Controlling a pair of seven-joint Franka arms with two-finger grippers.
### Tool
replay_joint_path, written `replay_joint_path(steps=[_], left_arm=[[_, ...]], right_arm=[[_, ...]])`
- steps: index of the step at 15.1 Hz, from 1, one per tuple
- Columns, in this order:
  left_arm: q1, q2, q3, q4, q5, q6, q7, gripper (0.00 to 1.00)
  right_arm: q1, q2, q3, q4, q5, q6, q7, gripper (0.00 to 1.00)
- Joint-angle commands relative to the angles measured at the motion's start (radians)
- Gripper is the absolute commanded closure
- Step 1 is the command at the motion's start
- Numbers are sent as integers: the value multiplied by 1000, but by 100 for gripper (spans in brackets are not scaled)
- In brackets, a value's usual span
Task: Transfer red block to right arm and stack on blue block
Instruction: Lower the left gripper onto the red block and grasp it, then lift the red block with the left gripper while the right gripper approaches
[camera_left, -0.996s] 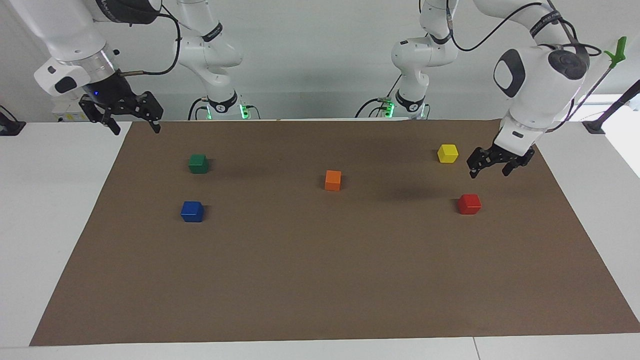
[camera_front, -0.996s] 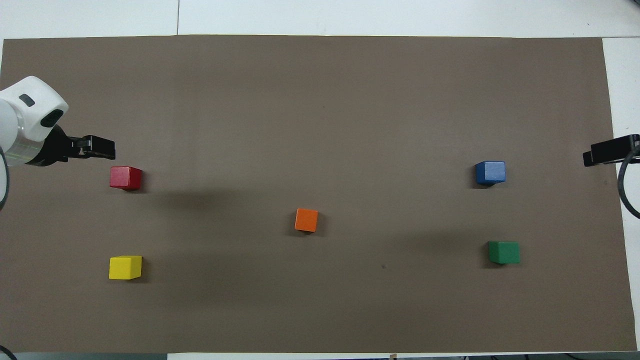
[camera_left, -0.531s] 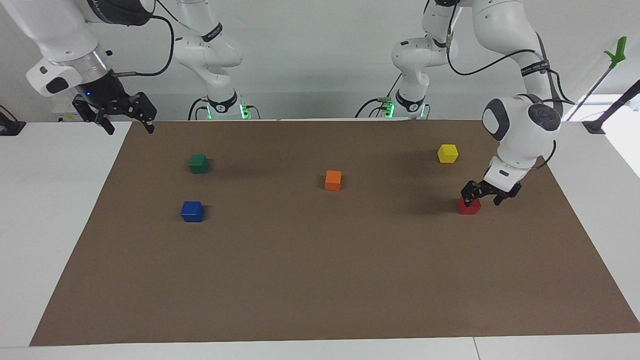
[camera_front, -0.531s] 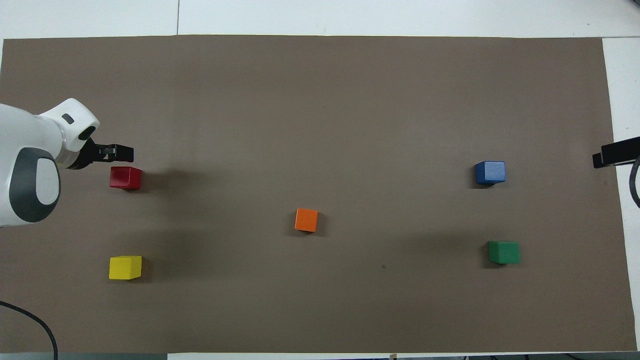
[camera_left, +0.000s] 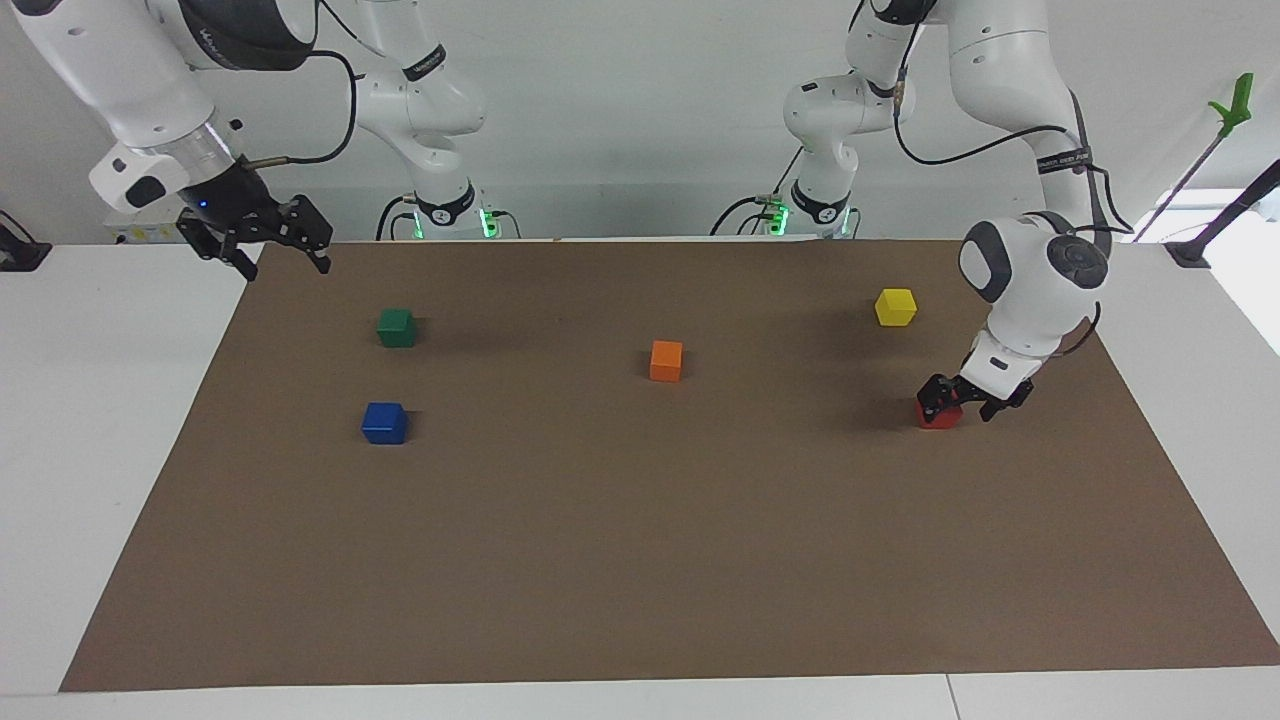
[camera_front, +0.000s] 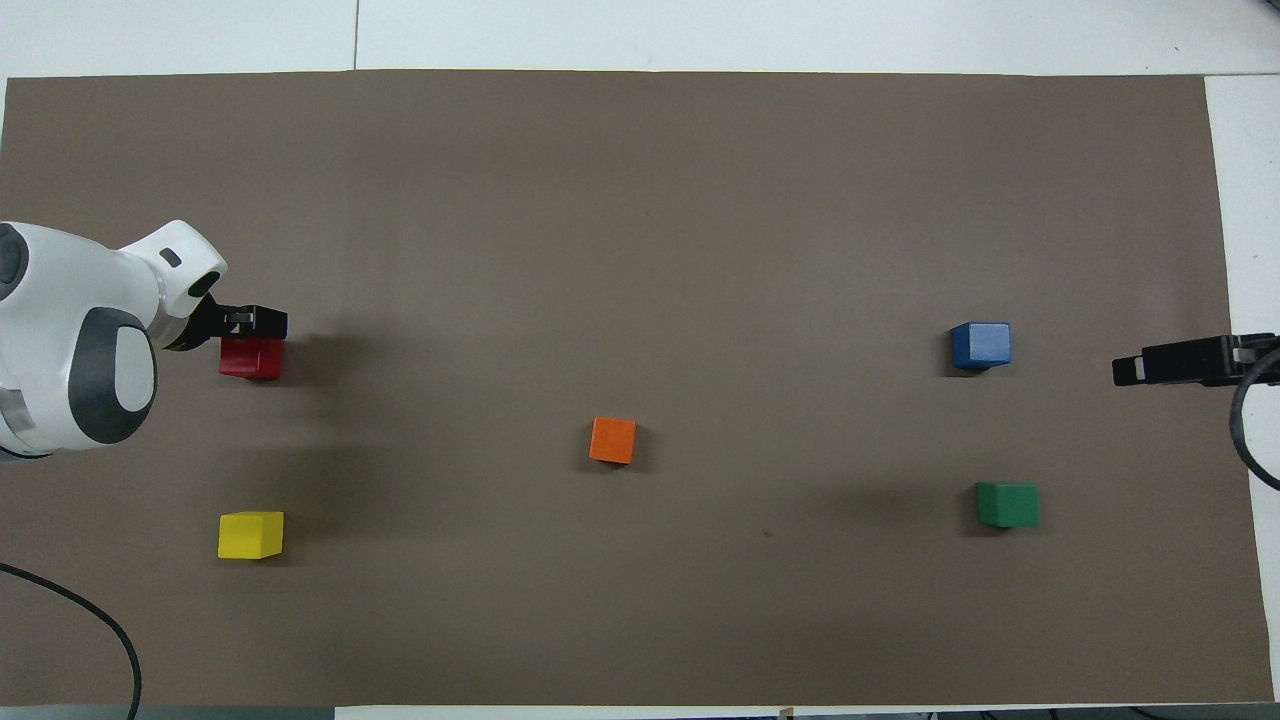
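Note:
The red block lies on the brown mat toward the left arm's end, also seen in the overhead view. My left gripper is open and low at the block. One finger overlaps the block's top edge and the other stands beside it. I cannot tell whether it touches. In the overhead view one finger shows at the block's farther edge. The blue block lies toward the right arm's end. My right gripper, with a blue light, is open and raised over the mat's corner by the robots.
A green block lies nearer to the robots than the blue one. An orange block sits mid-mat. A yellow block lies nearer to the robots than the red one. The brown mat covers the white table.
My left gripper has come down from above the mat to the red block. My right gripper has shifted a little inward over the mat's corner.

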Motion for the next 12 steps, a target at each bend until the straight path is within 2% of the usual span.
replay_joint_path(steps=[1, 2, 3, 5, 7, 9, 11, 12], left_arm=[[-1, -16, 6, -48, 3, 28, 14, 17], [-1, -22, 8, -65, 3, 22, 11, 46], [-2, -26, 8, -65, 2, 1, 7, 99], [-4, -33, 6, -26, 2, -90, -17, 100], [-25, -74, -6, 81, -8, -295, -185, 100], [-94, -79, -29, 258, -11, -537, -348, 100], [-163, -84, -32, 411, -23, -753, -471, 100], [-181, -90, -37, 479, -73, -835, -539, 100]], right_arm=[[-40, -30, 8, -84, 166, 36, -114, 0], [-40, -30, 8, -108, 228, 55, -119, 0], [-44, -26, 8, -136, 294, 72, -130, 0], [-64, -18, 6, -188, 406, 78, -214, 0], [-104, 19, 8, -231, 549, 63, -335, 0], [-124, 54, 8, -263, 653, 15, -439, 0], [-129, 56, 8, -294, 770, -46, -463, 0], [-129, 59, 8, -309, 825, -92, -473, 0]])
